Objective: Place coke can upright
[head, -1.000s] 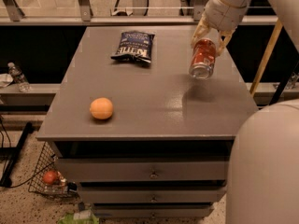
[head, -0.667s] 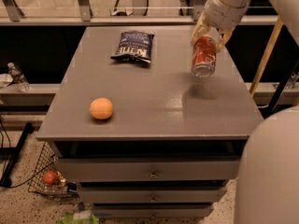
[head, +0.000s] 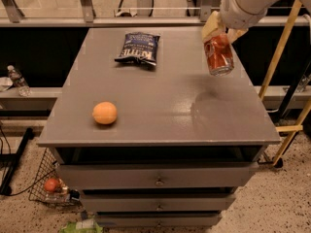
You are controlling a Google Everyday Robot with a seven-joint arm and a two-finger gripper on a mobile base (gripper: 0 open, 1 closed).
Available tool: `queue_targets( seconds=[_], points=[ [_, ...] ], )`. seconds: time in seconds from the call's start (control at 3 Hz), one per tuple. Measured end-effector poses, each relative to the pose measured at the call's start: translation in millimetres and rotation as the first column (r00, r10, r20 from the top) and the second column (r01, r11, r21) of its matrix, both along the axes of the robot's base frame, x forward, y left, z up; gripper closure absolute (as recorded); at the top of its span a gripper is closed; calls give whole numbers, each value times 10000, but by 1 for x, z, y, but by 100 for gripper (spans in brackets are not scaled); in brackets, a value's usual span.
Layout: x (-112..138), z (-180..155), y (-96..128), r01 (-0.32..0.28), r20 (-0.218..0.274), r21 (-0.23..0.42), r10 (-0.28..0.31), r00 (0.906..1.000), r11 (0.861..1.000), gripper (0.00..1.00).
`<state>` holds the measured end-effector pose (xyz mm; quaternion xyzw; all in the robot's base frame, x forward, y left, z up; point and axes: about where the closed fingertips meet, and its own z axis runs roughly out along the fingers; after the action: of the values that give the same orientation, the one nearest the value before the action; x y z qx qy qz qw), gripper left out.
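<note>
The small red cylindrical aluminium coke can (head: pixel 218 55), its silver base tipped slightly toward the camera, hangs in the air over the right rear part of the matte grey surface (head: pixel 160 81). It is a shade higher and farther right than a second ago, with the cream gripper (head: pixel 216 29) above it and the jaws closed on its upper end. That rise suggests it is being carried, not lowered, so standing it upright is not yet done, while a round dimpled orange fruit (head: pixel 105 113) and a crinkled dark blue foil chip bag (head: pixel 138 48) lie well apart from it.
</note>
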<state>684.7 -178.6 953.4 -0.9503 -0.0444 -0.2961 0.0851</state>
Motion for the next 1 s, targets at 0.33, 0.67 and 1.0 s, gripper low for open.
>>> queue_targets(
  seconds=[0.33, 0.67, 1.0],
  points=[
    [-14, -5, -3, -885, 1111, 121, 866, 9900, 9960, 100],
    [-15, 7, -8, -1129, 2440, 629, 944, 9652, 9916, 100],
    [-10, 14, -10, -1058, 2746, 671, 836, 9579, 9921, 100]
  ],
)
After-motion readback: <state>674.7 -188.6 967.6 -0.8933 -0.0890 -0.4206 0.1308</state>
